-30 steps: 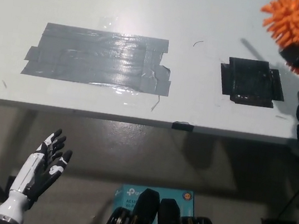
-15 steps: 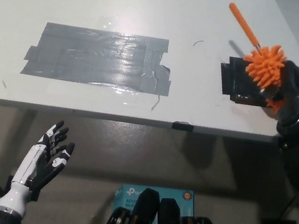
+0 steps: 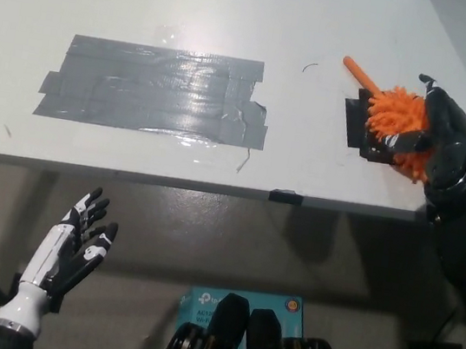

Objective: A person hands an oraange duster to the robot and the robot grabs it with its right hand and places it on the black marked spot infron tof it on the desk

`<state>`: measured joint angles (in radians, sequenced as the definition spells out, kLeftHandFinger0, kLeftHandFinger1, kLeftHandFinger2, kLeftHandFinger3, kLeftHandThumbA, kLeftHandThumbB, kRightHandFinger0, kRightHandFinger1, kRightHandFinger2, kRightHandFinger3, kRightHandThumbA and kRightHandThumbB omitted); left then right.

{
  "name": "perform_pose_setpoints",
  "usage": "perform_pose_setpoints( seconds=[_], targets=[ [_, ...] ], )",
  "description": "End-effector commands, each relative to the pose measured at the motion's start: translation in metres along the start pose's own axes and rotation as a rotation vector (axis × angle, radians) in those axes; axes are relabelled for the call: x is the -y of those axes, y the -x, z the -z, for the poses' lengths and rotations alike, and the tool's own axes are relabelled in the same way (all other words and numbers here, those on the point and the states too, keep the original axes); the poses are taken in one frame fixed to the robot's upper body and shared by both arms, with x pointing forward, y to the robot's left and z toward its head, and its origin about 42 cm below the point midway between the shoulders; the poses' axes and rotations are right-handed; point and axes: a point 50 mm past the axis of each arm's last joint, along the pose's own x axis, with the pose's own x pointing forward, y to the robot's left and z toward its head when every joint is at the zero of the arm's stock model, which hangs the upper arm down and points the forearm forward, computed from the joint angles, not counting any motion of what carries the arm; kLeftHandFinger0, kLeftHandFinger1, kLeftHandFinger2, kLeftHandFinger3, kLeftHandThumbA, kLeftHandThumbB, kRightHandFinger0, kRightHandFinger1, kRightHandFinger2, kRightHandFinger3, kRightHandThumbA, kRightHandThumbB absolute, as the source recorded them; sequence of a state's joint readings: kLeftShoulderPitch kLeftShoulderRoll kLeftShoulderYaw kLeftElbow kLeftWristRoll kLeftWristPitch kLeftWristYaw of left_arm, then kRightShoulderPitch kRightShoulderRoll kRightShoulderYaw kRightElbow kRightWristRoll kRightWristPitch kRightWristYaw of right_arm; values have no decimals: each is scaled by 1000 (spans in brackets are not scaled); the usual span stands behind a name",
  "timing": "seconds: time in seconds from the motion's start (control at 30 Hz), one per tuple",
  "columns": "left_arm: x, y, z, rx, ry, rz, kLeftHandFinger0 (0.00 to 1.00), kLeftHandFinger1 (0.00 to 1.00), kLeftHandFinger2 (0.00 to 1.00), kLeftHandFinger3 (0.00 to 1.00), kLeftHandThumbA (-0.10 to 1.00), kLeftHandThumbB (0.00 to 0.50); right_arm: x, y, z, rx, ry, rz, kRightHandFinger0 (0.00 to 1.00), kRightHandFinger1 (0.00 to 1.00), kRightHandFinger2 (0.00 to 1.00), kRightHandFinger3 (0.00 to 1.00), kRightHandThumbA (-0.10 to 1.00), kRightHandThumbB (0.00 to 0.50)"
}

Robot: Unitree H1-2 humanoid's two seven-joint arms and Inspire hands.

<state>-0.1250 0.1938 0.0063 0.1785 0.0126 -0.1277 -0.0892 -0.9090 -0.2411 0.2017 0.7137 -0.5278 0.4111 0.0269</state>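
Okay, my right robot hand (image 3: 435, 143) releases the orange duster (image 3: 397, 118) on the black marked spot (image 3: 356, 123), upper right of frame. Left robot hand (image 3: 71, 257) idle, fingers spread, lower left below worktop (image 3: 239, 17).

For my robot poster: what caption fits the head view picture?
Black right hand releases the orange duster onto the black marked spot.

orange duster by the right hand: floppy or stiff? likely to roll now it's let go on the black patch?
The orange duster head looks soft and bristly, so it probably squashes under the right hand. Its handle looks straight, likely rigid. Probably light. The fluffy head should resist rolling on the black marked spot.
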Motion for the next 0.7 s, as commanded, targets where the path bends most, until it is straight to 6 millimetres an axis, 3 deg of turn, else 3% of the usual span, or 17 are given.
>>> perform_pose_setpoints(
  seconds=[0.0,0.23,0.3,0.33,0.4,0.53,0.57,0.6,0.67],
  targets=[
    [-8,-9,-14,50,-16,7,934,1000,1000,1000,597,118,34,1,-31,107,-19,114,1000,1000,1000,1000,929,475],
    [-11,-12,-16,60,-5,9,936,1000,1000,1000,587,123,54,10,-33,162,-86,204,1000,1000,1000,1000,940,500],
    [-12,-14,-17,62,-9,8,938,1000,1000,1000,591,133,73,20,-40,209,-99,279,1000,1000,1000,1000,967,478],
    [-12,-15,-18,62,-11,7,939,1000,1000,1000,593,135,79,23,-42,224,-101,301,1000,1000,1000,1000,1000,496],
    [-13,-16,-18,62,-19,5,937,1000,1000,1000,614,141,103,43,-55,301,-98,404,1000,1000,1000,1000,1000,478],
    [-9,-24,-21,77,-19,8,937,1000,1000,1000,645,135,131,81,-70,419,-89,517,1000,1000,1000,1000,1000,461],
    [-8,-26,-22,80,-14,10,938,1000,1000,1000,648,134,134,92,-72,453,-96,534,1000,1000,1000,1000,996,439],
    [-4,-30,-24,82,0,15,949,1000,1000,1000,677,142,139,116,-70,538,-136,549,1000,1000,1000,1000,926,404],
    [2,-36,-27,88,9,26,955,1000,1000,1000,697,139,143,132,-65,585,-176,543,1000,1000,1000,1000,916,392]
  ],
)
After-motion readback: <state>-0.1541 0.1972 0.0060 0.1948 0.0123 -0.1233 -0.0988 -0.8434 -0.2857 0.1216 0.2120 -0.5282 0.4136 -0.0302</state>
